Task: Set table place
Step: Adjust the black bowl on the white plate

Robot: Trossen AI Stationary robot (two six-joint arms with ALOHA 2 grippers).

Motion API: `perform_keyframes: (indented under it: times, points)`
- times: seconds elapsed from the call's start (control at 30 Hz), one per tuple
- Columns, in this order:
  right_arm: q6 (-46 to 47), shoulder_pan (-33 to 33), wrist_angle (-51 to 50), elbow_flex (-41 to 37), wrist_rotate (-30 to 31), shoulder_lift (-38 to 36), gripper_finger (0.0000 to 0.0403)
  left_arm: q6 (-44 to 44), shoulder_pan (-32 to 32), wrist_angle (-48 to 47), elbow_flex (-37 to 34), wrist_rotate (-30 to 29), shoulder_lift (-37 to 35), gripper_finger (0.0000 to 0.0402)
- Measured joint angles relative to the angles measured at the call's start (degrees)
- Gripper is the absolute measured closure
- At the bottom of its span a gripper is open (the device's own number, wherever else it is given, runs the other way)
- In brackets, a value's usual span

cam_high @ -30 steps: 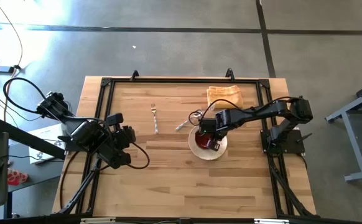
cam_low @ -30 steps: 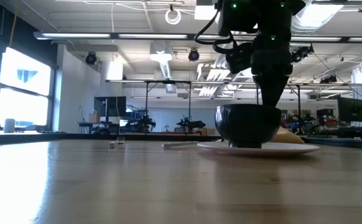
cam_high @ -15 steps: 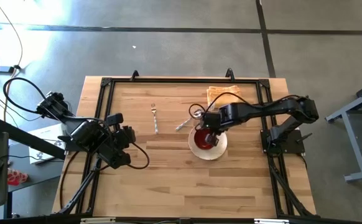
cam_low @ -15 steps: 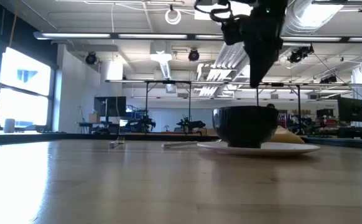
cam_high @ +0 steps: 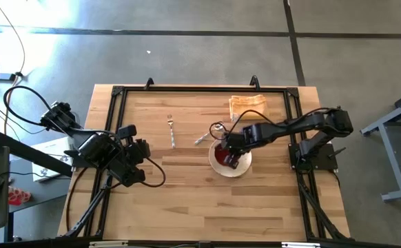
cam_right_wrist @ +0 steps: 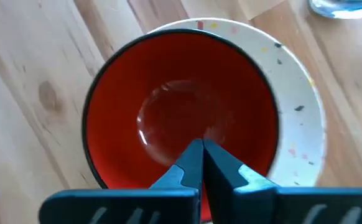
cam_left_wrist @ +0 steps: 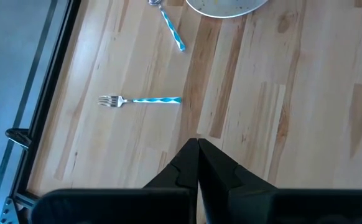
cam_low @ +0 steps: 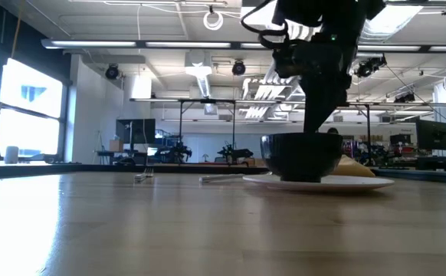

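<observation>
The red bowl (cam_right_wrist: pixel 168 106) sits on the cream speckled plate (cam_right_wrist: pixel 299 118), right of the table's middle (cam_high: pixel 222 158). My right gripper (cam_right_wrist: pixel 201 148) is shut and points down into the bowl's hollow from above (cam_low: pixel 315 123). The fork (cam_high: pixel 171 131) lies flat to the plate's left, and the spoon (cam_high: pixel 202 138) lies slanted between fork and plate. My left gripper (cam_left_wrist: pixel 198 146) is shut and waits over the table's left edge (cam_high: pixel 128 162). My right gripper's shut fingertips (cam_right_wrist: pixel 193 155) stand over the inside of the red bowl, coming from above. I cannot tell whether they touch its inner surface. The bowl stays upright on the plate.
A yellow cloth (cam_high: pixel 247 105) lies by the far rail, behind the plate. The spoon's head lies just beyond the plate's far-left rim. The pale wooden table (cam_high: pixel 200 200) has open planks along its near half. A black rail frame (cam_high: pixel 114 96) edges it.
My right gripper rose off the bowl and drew a little toward the far edge, then came back down over the bowl's hollow. The bowl and plate stayed where they were.
</observation>
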Motion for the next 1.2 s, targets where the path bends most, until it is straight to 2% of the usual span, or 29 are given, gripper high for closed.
perform_keyframes:
  times: [0.23,0.57,0.93,1.2]
  points:
    - [3.0,0.0,5.1,-4.1,-1.8,0.0,0.0403,0.0,0.0,0.0,0.0,0.0,0.0,0.0401]
    - [3.5,0.0,1.6,-4.9,-2.0,0.0,0.0403,0.0,0.0,0.0,0.0,0.0,0.0,0.0402]
    - [0.2,-0.6,-10.7,2.8,2.9,0.0,0.0403,0.1,0.0,0.0,0.0,0.0,0.0,0.0402]
    - [-0.5,-1.4,-9.5,5.1,1.6,0.0,0.0403,0.0,-0.1,0.0,0.0,0.0,0.0,0.0402]
